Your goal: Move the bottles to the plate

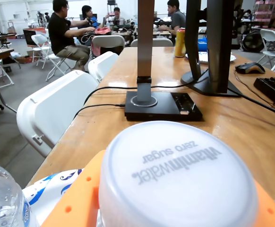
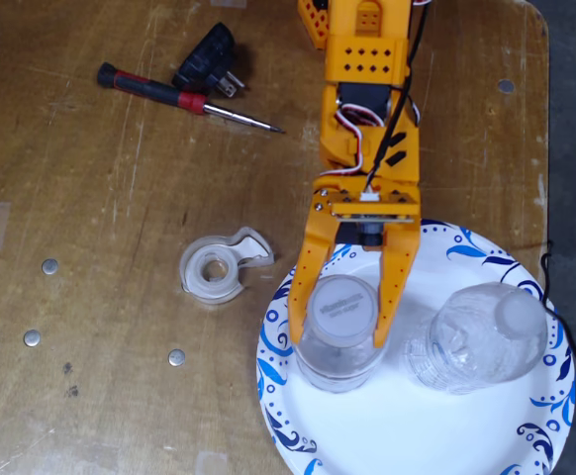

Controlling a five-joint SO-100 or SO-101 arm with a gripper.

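The white-capped bottle [image 2: 339, 336] stands upright on the plate [image 2: 466, 435], near its left rim in the fixed view, with the crinkled bottle [image 2: 476, 338] well inside to its right. The orange gripper [image 2: 338, 334] brackets it, jaws spread either side; whether they squeeze it cannot be told. If a finger drags while lifting away, the bottle could tip off the rim
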